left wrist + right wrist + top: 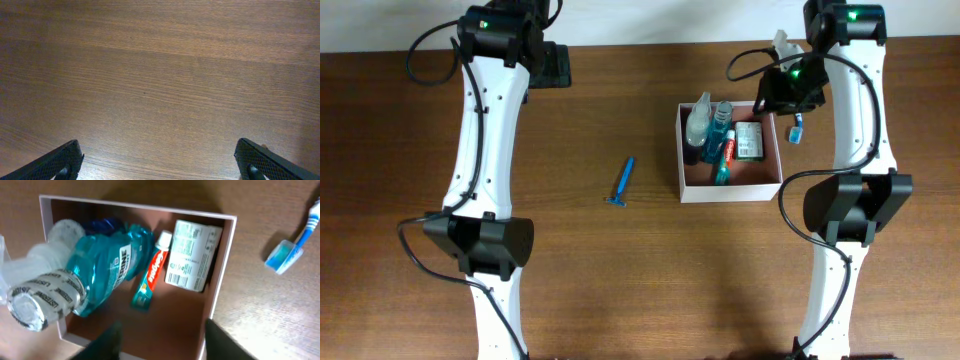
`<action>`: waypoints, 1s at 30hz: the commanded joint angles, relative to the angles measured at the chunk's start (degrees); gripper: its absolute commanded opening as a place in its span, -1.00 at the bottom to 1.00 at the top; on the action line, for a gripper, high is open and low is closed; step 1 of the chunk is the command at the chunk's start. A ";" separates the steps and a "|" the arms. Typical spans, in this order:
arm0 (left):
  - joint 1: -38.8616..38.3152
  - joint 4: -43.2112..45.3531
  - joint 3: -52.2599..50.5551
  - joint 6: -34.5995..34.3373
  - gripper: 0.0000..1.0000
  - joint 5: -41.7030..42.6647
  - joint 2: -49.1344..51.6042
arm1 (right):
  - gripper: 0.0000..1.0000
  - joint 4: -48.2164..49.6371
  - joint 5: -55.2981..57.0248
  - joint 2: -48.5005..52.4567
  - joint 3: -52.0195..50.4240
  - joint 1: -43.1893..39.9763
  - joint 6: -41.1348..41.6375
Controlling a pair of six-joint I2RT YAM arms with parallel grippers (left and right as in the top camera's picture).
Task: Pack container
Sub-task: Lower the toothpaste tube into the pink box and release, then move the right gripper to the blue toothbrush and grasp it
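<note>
The container (730,192) is a white-walled square box with a reddish-brown inside, right of the table's middle. In the right wrist view the container (135,205) holds a teal mouthwash bottle (107,262), a red and green toothpaste tube (152,275) and a green-and-white packet (192,255). My right gripper (162,342) hovers over the box's bare floor, open, with nothing between its blurred fingers (222,342). From overhead, my right gripper (770,102) is at the box's back right corner. My left gripper (160,162) is wide open over bare wood.
A blue razor (621,183) lies on the table left of the box. A blue toothbrush (797,128) lies just outside the box's right wall, also seen as the toothbrush (295,245) in the right wrist view. A clear spray bottle (698,120) is in the box's left side.
</note>
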 commanded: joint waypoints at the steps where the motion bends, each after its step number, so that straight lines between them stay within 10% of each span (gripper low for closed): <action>1: 0.07 0.15 -0.04 0.31 0.99 -0.63 -0.35 | 0.49 1.40 -0.48 -1.09 0.79 -0.46 -0.35; 3: 0.07 0.15 -0.04 0.31 0.99 -0.63 -0.35 | 0.98 2.38 -0.46 -1.09 0.79 -1.29 -0.35; 30: 0.07 2.78 -0.04 0.33 0.99 -0.83 -0.33 | 0.98 12.79 13.92 4.33 -7.45 -13.79 4.20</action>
